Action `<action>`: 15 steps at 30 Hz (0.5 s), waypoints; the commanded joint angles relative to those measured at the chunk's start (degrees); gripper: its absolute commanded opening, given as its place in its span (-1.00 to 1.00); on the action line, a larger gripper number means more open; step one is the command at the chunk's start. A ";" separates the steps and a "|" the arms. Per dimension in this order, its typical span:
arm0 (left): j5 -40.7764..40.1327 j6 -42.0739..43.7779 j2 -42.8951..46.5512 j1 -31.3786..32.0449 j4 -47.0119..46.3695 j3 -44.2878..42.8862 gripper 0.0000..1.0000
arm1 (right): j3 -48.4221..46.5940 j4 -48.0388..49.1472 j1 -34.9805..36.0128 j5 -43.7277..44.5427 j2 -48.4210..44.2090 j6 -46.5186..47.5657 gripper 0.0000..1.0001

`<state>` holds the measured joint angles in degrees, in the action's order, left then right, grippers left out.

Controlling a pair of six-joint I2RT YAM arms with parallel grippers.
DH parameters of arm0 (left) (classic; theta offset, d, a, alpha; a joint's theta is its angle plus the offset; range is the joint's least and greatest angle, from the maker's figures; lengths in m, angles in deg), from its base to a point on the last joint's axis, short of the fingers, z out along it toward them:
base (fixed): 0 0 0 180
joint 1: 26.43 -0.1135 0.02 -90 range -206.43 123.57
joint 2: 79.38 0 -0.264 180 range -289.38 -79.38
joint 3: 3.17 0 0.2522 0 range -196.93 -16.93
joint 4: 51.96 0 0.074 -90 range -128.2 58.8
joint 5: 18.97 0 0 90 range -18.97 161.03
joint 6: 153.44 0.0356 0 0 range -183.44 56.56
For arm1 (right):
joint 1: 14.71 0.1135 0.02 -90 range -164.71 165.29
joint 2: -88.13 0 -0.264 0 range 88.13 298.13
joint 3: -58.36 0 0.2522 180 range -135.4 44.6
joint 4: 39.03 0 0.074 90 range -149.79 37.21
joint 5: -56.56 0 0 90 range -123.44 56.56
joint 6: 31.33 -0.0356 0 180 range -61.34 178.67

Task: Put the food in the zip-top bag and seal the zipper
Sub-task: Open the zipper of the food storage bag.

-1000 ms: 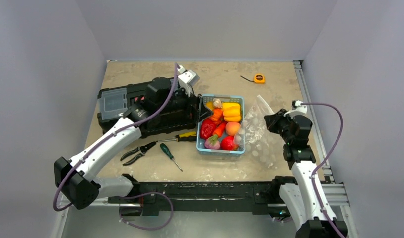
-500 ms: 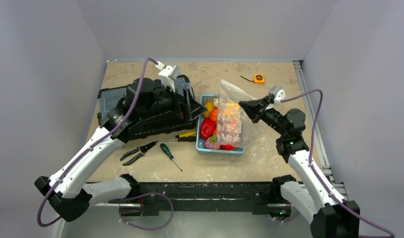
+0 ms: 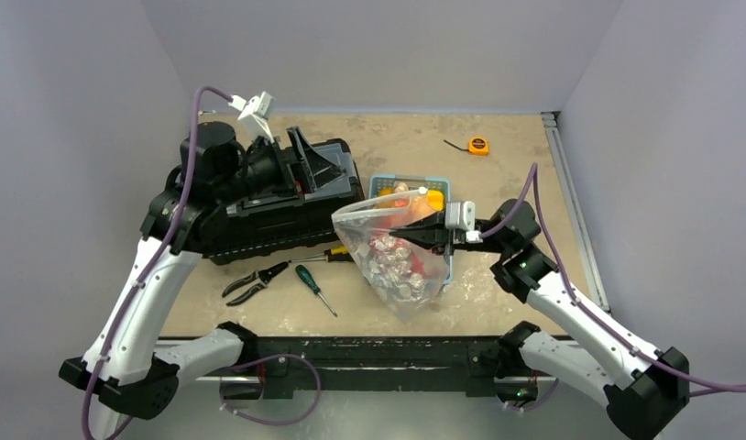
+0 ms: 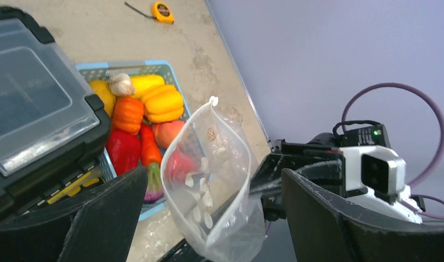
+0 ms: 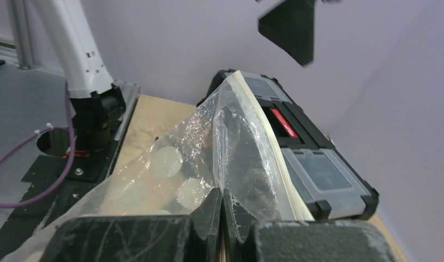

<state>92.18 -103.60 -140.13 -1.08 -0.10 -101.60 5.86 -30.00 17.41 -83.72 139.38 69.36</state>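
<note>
Right gripper (image 3: pixel 401 236) is pressed together on one lip of the clear, white-dotted, crinkly zip-top bag (image 3: pixel 392 266), pinching the film just below the whitish zipper strip (image 5: pixel 263 142). Left gripper (image 3: pixel 310 158) is spread wide and holds nothing, poised above the black plastic tool case (image 3: pixel 259 215).

The bag hangs in the air over the near left corner of the light blue slotted basket (image 3: pixel 380 180). The glossy toy fruits and vegetables (image 4: pixel 149 109) lie in that basket.

The film looks thin, light and floppy, likely slippery, and apt to sag shut. The zipper strip seems the stiffest hold, so the free lip opposite the pinch suits the left gripper. The food looks hard, light and smooth, best gripped across a narrow part.

The bag's mouth gapes upward and toward the left arm. Its long axis runs from the mouth down to the closed bottom, slanting toward the table's near edge.
</note>
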 commanded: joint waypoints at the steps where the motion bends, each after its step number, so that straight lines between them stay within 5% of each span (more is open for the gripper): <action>1: 5.18 -3.86 -5.38 -2.35 4.48 -2.21 0.81 | -3.34 -6.62 3.42 -1.02 -0.76 7.21 -1.00; 8: 13.95 -2.12 -13.54 -2.68 9.54 -3.30 0.50 | -7.83 -14.65 11.09 5.78 -0.17 14.03 -1.00; 15: 11.07 0.06 -10.27 -1.18 9.22 5.40 0.43 | -9.73 -15.25 15.82 9.36 -0.32 16.53 -1.00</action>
<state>102.62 -105.26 -153.93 -3.18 8.01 -98.62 -0.26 -43.97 31.38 -77.82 139.75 82.65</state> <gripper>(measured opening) 0.729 0.003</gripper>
